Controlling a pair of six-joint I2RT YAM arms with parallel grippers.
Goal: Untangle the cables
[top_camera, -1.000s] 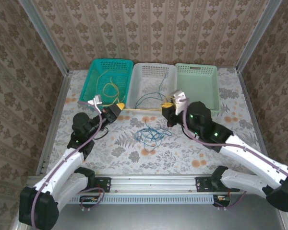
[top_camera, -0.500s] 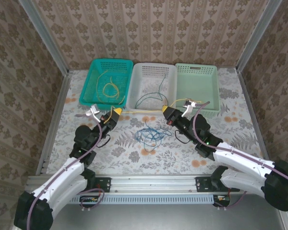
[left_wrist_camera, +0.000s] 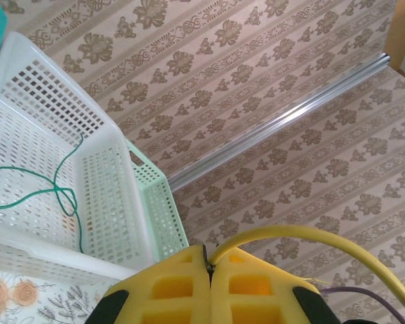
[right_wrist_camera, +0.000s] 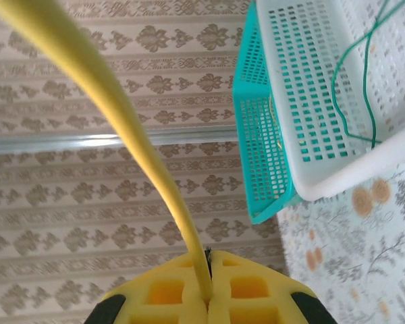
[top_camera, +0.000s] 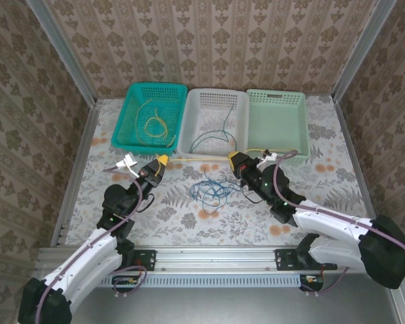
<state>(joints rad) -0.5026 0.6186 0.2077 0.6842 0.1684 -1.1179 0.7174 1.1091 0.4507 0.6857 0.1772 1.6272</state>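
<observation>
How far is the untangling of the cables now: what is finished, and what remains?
Done, it seems: yellow wires lie in the teal basket and a green wire lies in the white basket. In hand: the left gripper and the right gripper are each shut on one yellow cable, stretched between them. Left: the blue tangle on the table, untouched.

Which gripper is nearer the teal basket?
Left. The left gripper sits by the teal basket, at its near right corner; the right gripper is at the white basket's near right corner.
</observation>
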